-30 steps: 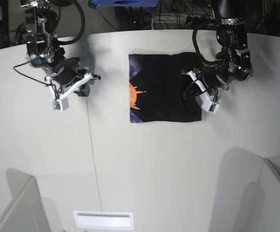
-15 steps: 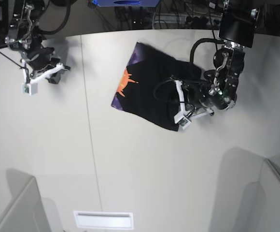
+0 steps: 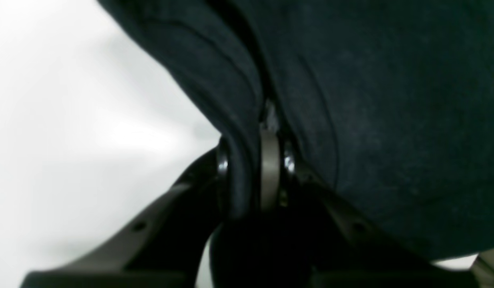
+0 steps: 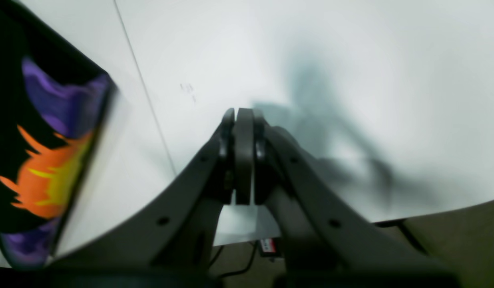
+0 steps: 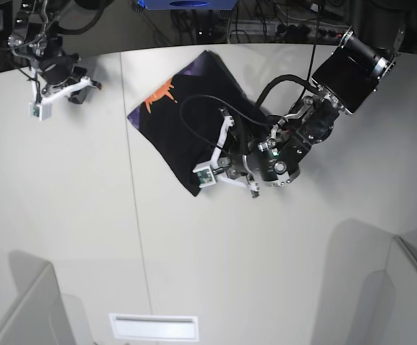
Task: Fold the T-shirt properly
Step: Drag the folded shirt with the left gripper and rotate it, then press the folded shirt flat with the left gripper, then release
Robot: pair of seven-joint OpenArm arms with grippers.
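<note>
The left gripper (image 3: 255,168) is pinching a fold of the black T-shirt (image 5: 187,133), its jaws nearly together with a ridge of cloth squeezed between them. The rest of the cloth is spreading away from that gripper across the white tabletop (image 5: 86,230). In the base view the shirt is lying folded and skewed on the tabletop, stretching from the left gripper (image 5: 226,162) toward the far edge, where an orange bit of the print is showing midway along the shirt's upper-left edge, between two purple corners. The left arm (image 5: 302,129) is reaching low over the cloth, so part of the shirt is hidden under it.

The right gripper (image 4: 243,160) is hanging over bare tabletop with its jaws pressed together and nothing between them. The shirt is lying well off to one side of it, its purple and orange print facing up. In the base view the right gripper (image 5: 86,86) is sitting near the far corner of the tabletop, well apart from the shirt.
</note>
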